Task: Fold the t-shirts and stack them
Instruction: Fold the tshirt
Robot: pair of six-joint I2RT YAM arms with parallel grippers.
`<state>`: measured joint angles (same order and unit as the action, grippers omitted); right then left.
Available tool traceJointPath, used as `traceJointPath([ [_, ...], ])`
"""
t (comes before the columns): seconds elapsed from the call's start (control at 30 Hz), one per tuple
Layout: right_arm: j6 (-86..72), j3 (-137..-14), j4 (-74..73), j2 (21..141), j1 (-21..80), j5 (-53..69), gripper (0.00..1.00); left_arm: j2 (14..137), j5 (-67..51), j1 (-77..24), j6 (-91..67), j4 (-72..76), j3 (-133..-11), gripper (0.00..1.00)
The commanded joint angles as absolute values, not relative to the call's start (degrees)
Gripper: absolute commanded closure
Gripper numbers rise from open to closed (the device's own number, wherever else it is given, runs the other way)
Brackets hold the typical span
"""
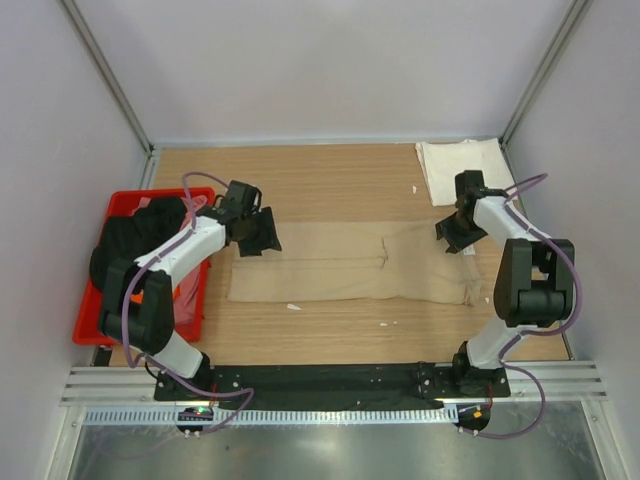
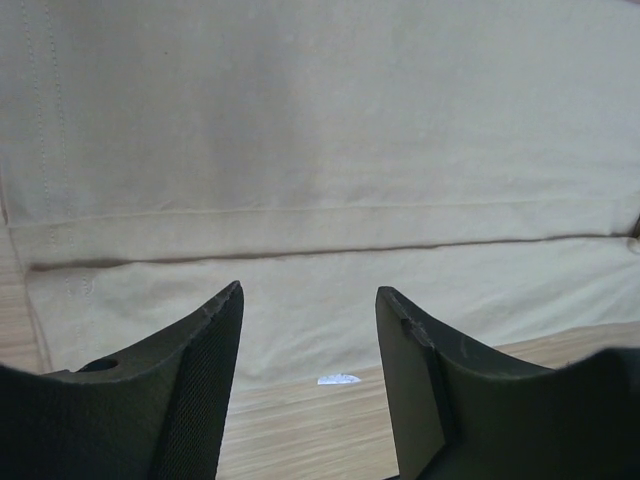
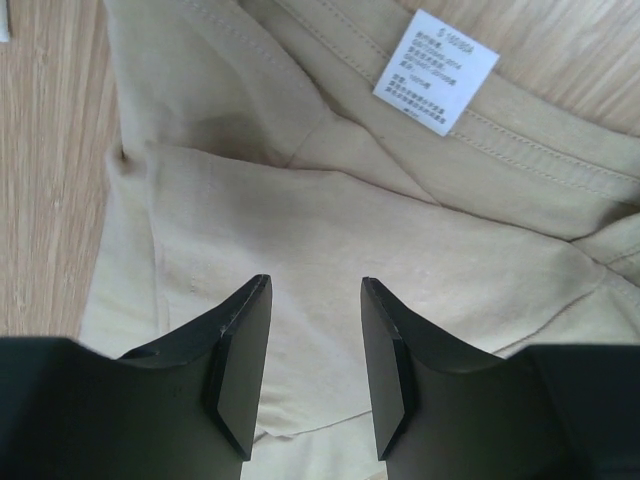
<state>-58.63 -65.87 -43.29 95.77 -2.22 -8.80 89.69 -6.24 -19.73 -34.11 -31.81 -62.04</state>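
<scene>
Top external view: the tan t-shirt (image 1: 350,265) was found laid as a long band on the table (image 1: 300,170). Left gripper (image 1: 258,235) at its left end and right gripper (image 1: 452,237) at its collar end were noted parted, nothing grasped.

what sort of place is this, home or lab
Most likely a robot lab test cell, not a home: a light wooden tabletop boxed in by white wall panels, a left robot arm and right robot arm bolted at its near edge, and a tan cloth t-shirt spread out.
</scene>
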Motion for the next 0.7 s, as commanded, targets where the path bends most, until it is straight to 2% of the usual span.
traceJointPath([
  [0.0,-58.98,-66.27,-39.29,97.47,-1.41,-9.93,0.53,88.15,-6.5,-20.56,-34.36,-29.1,-59.34,0.43],
  [0.2,-56.87,-64.95,-37.09,99.75,-0.79,-11.07,0.54,88.59,-3.79,-20.83,-35.77,-27.86,-54.23,0.5],
  [0.3,-54.07,-64.69,-36.39,100.72,-0.35,-11.95,0.54,88.59,2.61,-20.83,-37.17,-29.44,-52.65,0.51],
  [0.67,-45.44,-62.31,-29.36,103.09,3.16,-9.5,0.55,88.77,17.48,-20.83,-43.68,-39.19,-49.58,0.47],
])
